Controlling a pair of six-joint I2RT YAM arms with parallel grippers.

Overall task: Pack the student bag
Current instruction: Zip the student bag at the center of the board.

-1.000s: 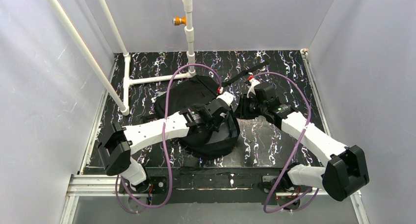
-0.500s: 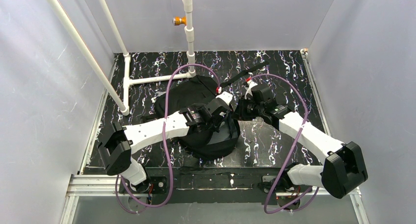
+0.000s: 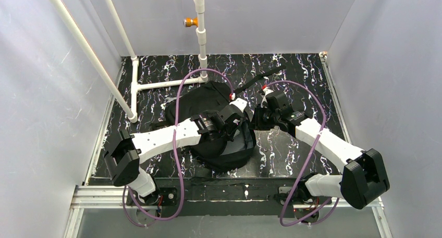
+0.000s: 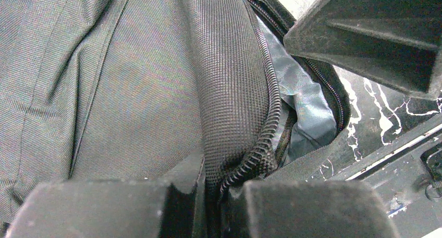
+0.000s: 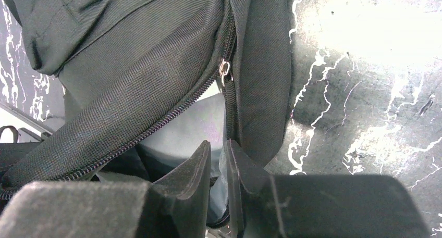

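Black student bag (image 3: 208, 107) lies mid-table, its open zipper mouth on the right flank, between both arms; left gripper (image 4: 219, 185) pinches one zipper lip; right gripper (image 5: 219, 162) jaws look part open at the opposite lip, zipper pull (image 5: 224, 70) just beyond.

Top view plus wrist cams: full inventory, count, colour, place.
backpack: 1, black, table centre, zip partly open
zip slider: 1, silver, on backpack opening
strap: 1, black, trailing far right
pipe frame: 1, white, far left
fitting: 1, orange, on rear pipe
table: 1, black, white veins
cables: 2, purple, looping over backpack and table
left gripper: 1, black, shut on backpack edge
right gripper: 1, black, part open at backpack edge
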